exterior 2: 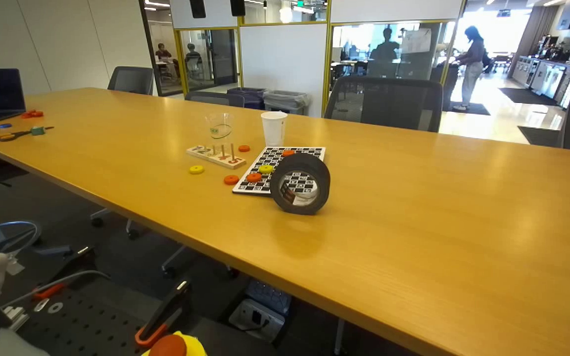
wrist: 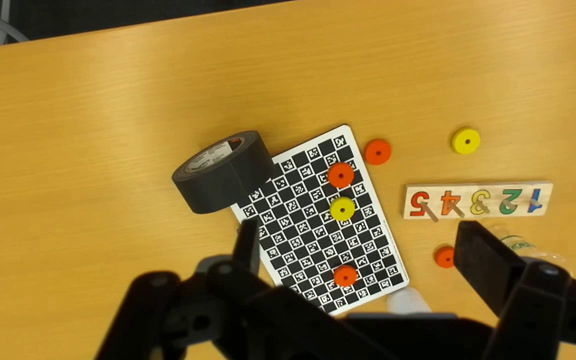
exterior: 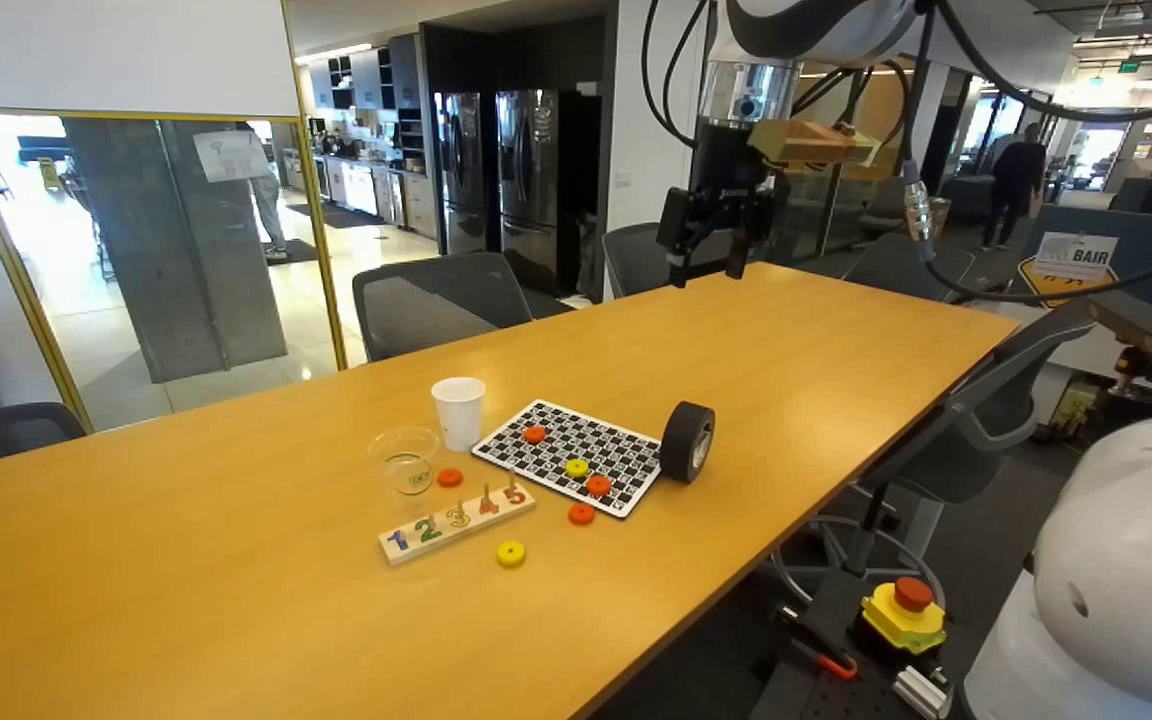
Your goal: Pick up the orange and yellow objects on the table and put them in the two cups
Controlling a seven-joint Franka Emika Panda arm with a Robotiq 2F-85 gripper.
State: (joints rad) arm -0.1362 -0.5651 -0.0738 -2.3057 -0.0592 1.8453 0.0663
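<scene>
- One long table is stretching beneath the checkered board; its glossy top is probably giving little friction, so you are risking a skid with any sideways nudge.
- Your gripper is hanging high above the table, its jaws standing wide apart and pinching nothing.
- A white cup, seemingly paper, and a clear cup, seemingly thin plastic, are standing upright near each other. Both are looking light and easy to tip or crush, so you are better off releasing from above their rims.
- Four orange rings are lying flat: two on the checkered board, one just beside its edge, one near the clear cup. They are looking stiff, light and sturdy; you are wanting opposite sides of the outer edge, coming in low without pressing down.
- Two yellow rings, about as small, are calling for the same hold: one is lying by the peg rack, the other on the checkered board, close to an orange ring, so you are likely needing a turned approach.
</scene>
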